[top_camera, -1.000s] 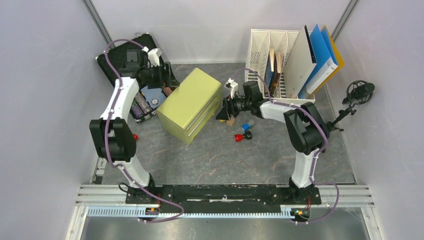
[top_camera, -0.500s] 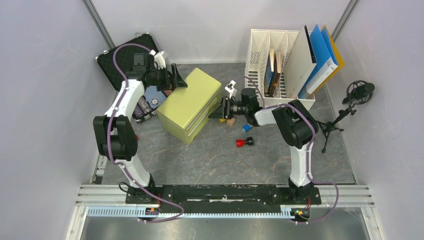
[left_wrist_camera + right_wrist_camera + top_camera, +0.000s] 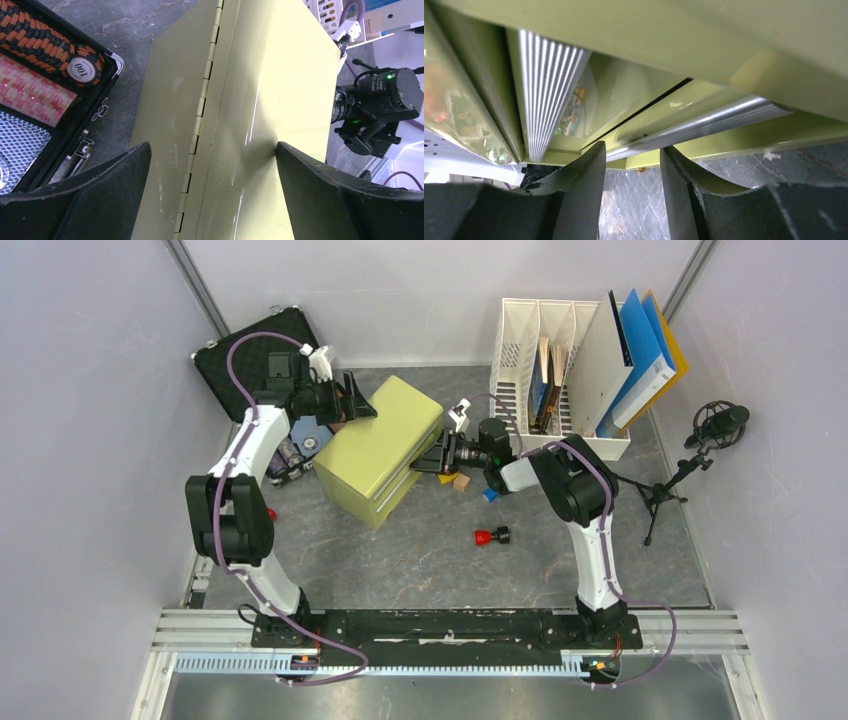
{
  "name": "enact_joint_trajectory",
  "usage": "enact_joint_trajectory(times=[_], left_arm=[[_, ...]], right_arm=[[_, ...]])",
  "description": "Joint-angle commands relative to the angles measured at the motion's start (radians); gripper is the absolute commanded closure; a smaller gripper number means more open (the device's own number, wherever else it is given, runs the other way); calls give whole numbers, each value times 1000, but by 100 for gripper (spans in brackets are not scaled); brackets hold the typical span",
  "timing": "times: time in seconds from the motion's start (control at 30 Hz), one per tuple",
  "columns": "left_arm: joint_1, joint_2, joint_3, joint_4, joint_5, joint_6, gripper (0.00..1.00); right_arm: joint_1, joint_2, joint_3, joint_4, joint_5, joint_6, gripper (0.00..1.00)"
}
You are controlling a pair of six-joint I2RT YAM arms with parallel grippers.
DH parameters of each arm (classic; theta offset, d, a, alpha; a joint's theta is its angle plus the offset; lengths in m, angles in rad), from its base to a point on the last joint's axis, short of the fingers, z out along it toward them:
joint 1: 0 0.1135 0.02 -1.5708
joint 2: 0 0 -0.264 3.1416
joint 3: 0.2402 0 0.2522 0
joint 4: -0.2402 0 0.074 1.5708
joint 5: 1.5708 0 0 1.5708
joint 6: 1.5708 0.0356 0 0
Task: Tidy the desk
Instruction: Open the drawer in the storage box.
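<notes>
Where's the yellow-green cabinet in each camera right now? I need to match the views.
Top external: the cabinet sits left of centre, angled on the desk.
Left wrist: cabinet fills the middle, its hinge running top to bottom.
Right wrist: cabinet drawer fronts fill the upper frame, seen from low.
Shared landmark: the grey marbled desk, visible in all three.
</notes>
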Motion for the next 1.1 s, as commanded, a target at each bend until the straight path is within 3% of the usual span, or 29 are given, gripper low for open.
enact_joint_trajectory(times=[0.0, 0.2, 0.3, 0.53, 0.7, 1.07], left_arm=[[-18, -26, -49, 3, -1, -12, 0], [-31, -29, -74, 3, -3, -3, 2], [-37, -29, -82, 4, -4, 2, 2], [-43, -32, -92, 4, -32, 7, 2], [-43, -32, -92, 3, -41, 7, 2], [-44, -37, -98, 5, -61, 10, 2]], right_arm=[[10, 40, 46, 131, -3, 80, 51], [17, 69, 50, 194, -4, 126, 58], [17, 72, 40, 246, -6, 157, 70], [18, 49, -11, 280, 3, 164, 84], [17, 28, -47, 278, 13, 153, 100], [6, -15, -89, 215, -8, 78, 100]])
